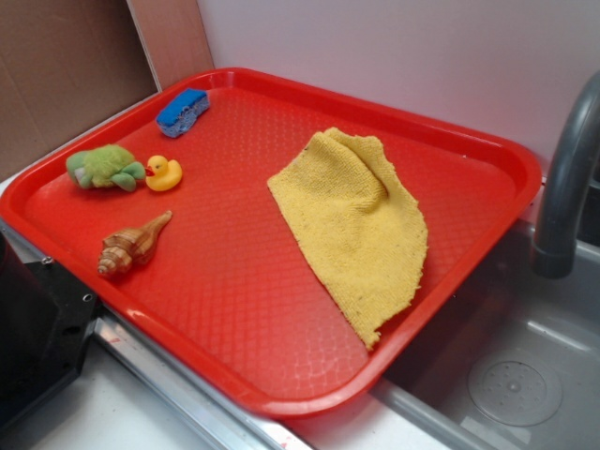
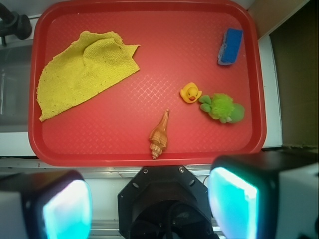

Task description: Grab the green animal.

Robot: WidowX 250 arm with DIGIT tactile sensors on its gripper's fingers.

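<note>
In the wrist view the gripper (image 2: 149,204) hangs high above the near edge of the red tray (image 2: 149,158), its two fingers (image 2: 65,206) spread wide apart at the bottom corners of the picture — nothing sits between them and they touch nothing. The green animal (image 1: 105,167) lies on the tray's far left side in the exterior view, close to the rim, its darker head turned toward the yellow duck (image 1: 163,173), which sits just beside it, all but touching. The brown seashell (image 1: 132,246) lies nearer the tray's front edge, apart from both toys. A blue sponge (image 1: 183,112) rests near the back corner, and a crumpled yellow cloth (image 1: 356,225) covers much of the tray's right half — well apart from the green animal. The tray sits over a sink (image 1: 525,375), beside a grey faucet (image 1: 567,178).
</note>
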